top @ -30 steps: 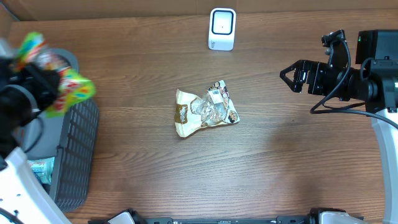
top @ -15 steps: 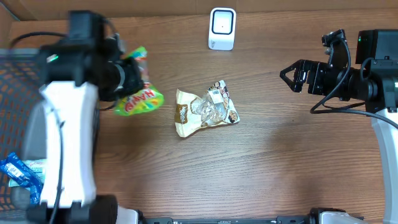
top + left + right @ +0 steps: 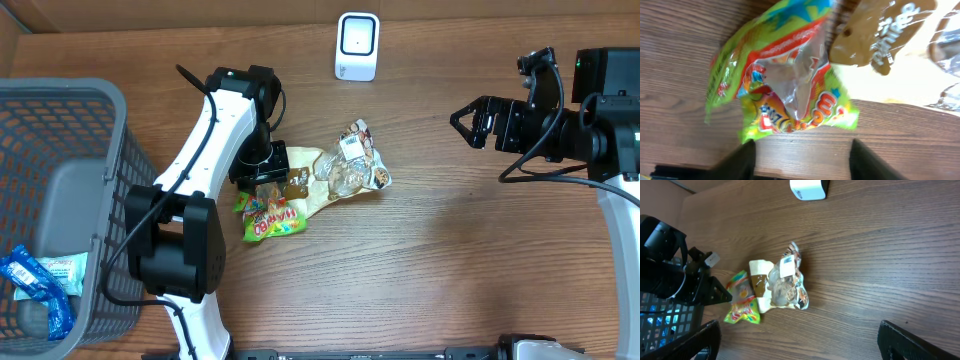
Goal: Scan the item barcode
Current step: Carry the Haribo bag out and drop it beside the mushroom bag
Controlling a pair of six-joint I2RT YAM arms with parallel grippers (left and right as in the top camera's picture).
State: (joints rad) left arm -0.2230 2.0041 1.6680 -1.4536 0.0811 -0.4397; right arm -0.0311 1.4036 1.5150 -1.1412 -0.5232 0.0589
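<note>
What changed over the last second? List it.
The left gripper carried the green-and-orange plastic candy bag from above the grey mesh basket to the table, laid it against the cream-and-brown snack packet and let go, nudging that packet slightly rightward. The right gripper and white box scanner stayed put.

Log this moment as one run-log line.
left tool open over green candy bag | it touches brown snack bag | right tool open, empty | nothing at scanner
</note>
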